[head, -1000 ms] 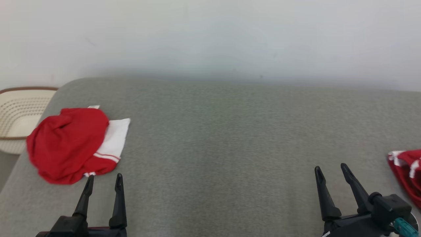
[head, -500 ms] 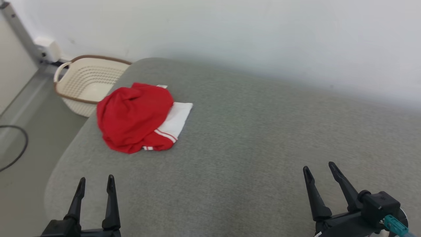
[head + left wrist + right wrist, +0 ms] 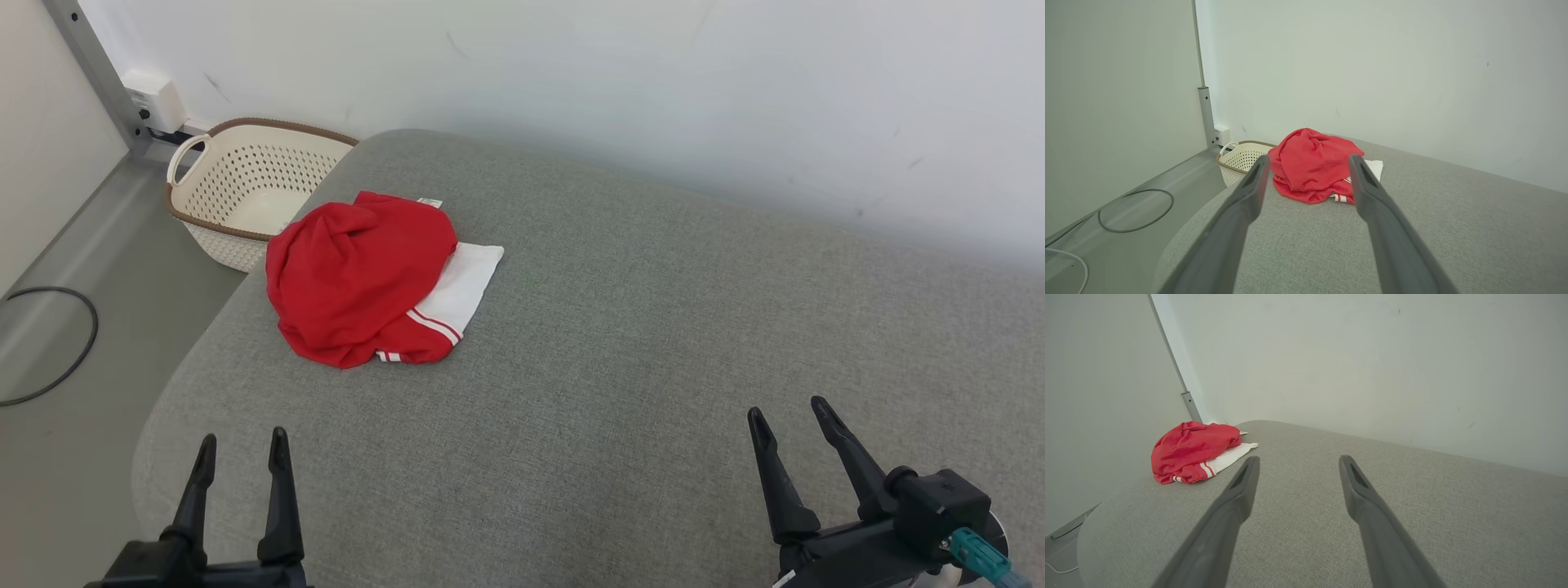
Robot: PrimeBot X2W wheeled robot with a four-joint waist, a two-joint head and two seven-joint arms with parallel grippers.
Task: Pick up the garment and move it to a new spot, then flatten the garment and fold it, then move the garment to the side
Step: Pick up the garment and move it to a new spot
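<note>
Fingers (image 3: 281,498) of left end effector (image 3: 243,435) and right end effector (image 3: 785,407) point forward over the padded surface (image 3: 612,327), spread wide, empty, well short of the garment (image 3: 359,278).

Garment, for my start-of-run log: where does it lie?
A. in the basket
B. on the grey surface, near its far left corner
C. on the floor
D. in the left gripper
B: the garment lies bunched on the grey surface, short of the basket.
</note>
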